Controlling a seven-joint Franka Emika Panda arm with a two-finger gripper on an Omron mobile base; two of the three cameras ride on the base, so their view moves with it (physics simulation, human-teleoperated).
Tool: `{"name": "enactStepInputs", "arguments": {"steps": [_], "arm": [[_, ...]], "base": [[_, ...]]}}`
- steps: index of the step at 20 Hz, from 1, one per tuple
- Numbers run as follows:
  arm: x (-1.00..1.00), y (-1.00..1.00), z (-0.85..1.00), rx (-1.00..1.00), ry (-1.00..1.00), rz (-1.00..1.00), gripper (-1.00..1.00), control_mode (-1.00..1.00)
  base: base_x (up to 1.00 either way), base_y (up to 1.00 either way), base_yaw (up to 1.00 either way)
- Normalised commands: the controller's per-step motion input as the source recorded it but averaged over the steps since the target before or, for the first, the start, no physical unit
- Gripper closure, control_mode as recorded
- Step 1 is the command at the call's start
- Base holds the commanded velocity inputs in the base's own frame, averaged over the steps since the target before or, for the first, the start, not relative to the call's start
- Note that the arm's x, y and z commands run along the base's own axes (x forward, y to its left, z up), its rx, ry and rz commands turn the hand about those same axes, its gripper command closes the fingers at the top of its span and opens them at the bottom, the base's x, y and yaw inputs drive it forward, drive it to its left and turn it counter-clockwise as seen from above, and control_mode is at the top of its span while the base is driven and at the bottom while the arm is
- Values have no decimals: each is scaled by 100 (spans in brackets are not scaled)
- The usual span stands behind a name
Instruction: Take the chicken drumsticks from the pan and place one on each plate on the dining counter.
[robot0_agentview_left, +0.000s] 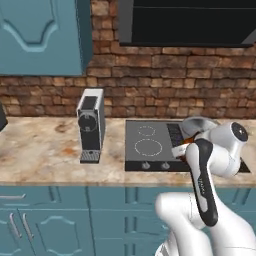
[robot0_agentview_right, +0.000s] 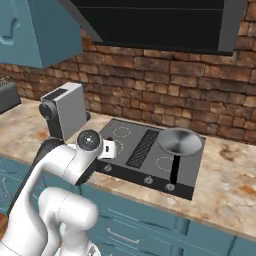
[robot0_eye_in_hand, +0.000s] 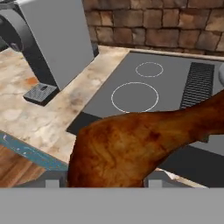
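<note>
- The two-finger gripper (robot0_eye_in_hand: 100, 183) sits at the bottom centre of the hand view, its dark tips mostly hidden behind a golden-brown, club-shaped chicken drumstick (robot0_eye_in_hand: 131, 146); the jaws appear closed around the thick end of the meat.
- In the hand view that drumstick stretches from the lower centre up to the right edge, bone end pointing right, raised above the black glass stovetop (robot0_eye_in_hand: 166, 87).
- In the left base view the drumstick shows as a small orange-brown sliver (robot0_agentview_left: 186, 143) at centre right, just beside the white hand and over the stovetop's right half.
- In the right base view the hand (robot0_agentview_right: 111, 148) sits at centre left, above the stovetop's near left corner.
- The round shallow grey metal frying pan with a long black handle (robot0_agentview_right: 180, 141) stands right of centre in the right base view, on the stovetop's right burner, well apart from the hand; whether anything lies in it cannot be told.
- A grey box-shaped coffee machine (robot0_agentview_left: 91, 125) stands left of the stovetop on the beige brown-blotched marble wall counter (robot0_agentview_left: 40, 150).
- A brown brick wall (robot0_agentview_left: 150, 85) fills the upper background.
</note>
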Motion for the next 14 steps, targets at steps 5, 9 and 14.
{"name": "enactStepInputs", "arguments": {"steps": [5,9,14], "arm": [[0,0,0,0,0,0,100,100],[0,0,0,0,0,0,100,100],[0,0,0,0,0,0,100,100]], "base": [[-15,98,53],[0,96,55],[0,84,59]]}}
